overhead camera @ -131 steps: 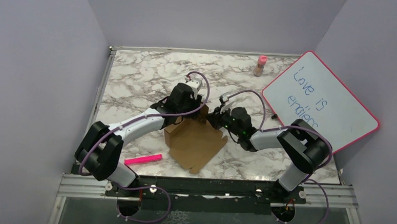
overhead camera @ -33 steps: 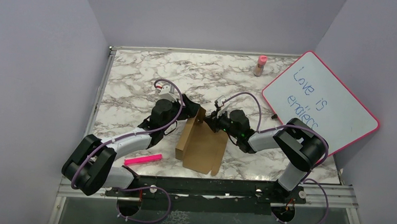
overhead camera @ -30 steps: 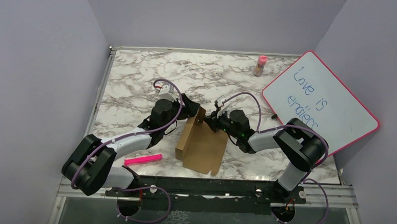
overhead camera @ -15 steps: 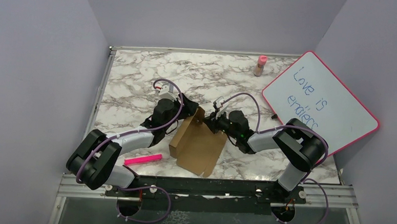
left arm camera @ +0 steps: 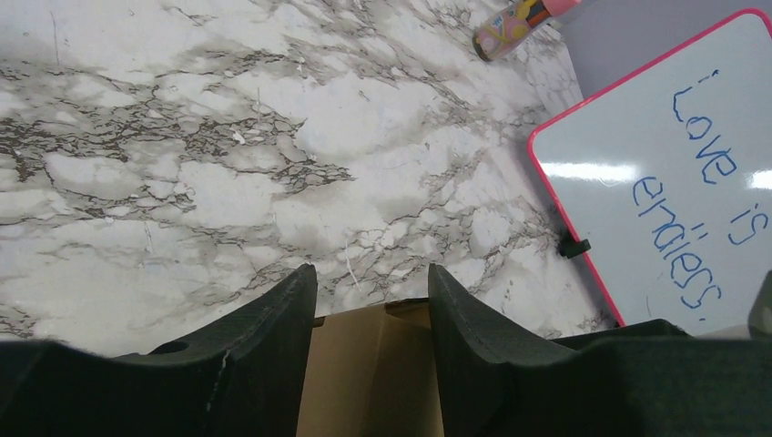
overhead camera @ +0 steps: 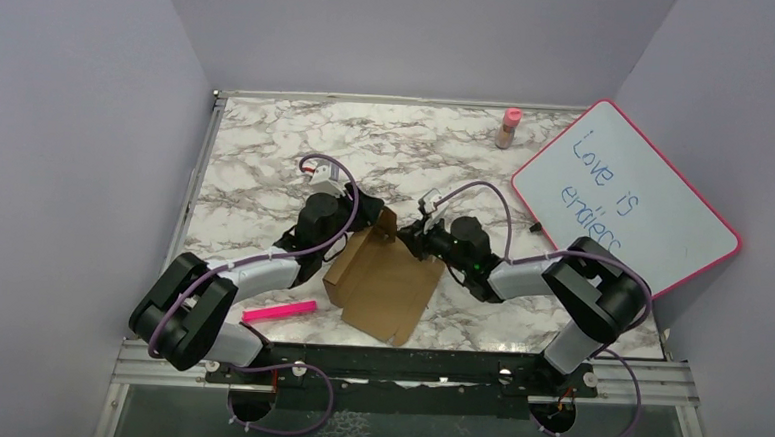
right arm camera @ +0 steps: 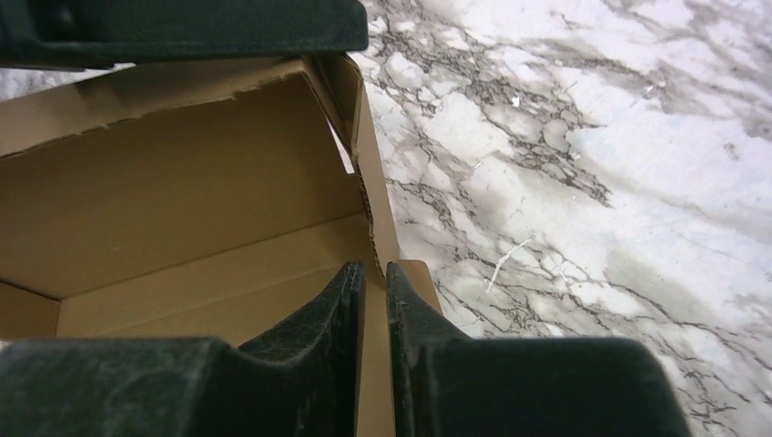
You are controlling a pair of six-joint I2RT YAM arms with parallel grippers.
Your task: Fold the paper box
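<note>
The paper box (overhead camera: pixel 380 283) is a brown cardboard mailer, half open, lying mid-table between the two arms. My left gripper (overhead camera: pixel 366 217) reaches its far left corner. In the left wrist view this gripper (left arm camera: pixel 369 273) has its jaws apart, with a cardboard flap (left arm camera: pixel 373 373) filling the gap between them. My right gripper (overhead camera: pixel 414 242) is at the box's far right edge. In the right wrist view the right gripper (right arm camera: pixel 374 266) is nearly closed, pinching the thin edge of a side wall, and the box's inside (right arm camera: pixel 182 209) lies open to the left.
A pink marker (overhead camera: pixel 279 311) lies near the front left. A pink-framed whiteboard (overhead camera: pixel 625 196) leans at the right wall, also seen in the left wrist view (left arm camera: pixel 674 182). A small pink-capped bottle (overhead camera: pixel 509 128) stands at the back right. Lilac walls close in three sides.
The left gripper's jaws have widened slightly around the flap. The box has swung and spread leftward, lying flatter. The right gripper has stayed at the wall edge, its jaws slightly eased.
</note>
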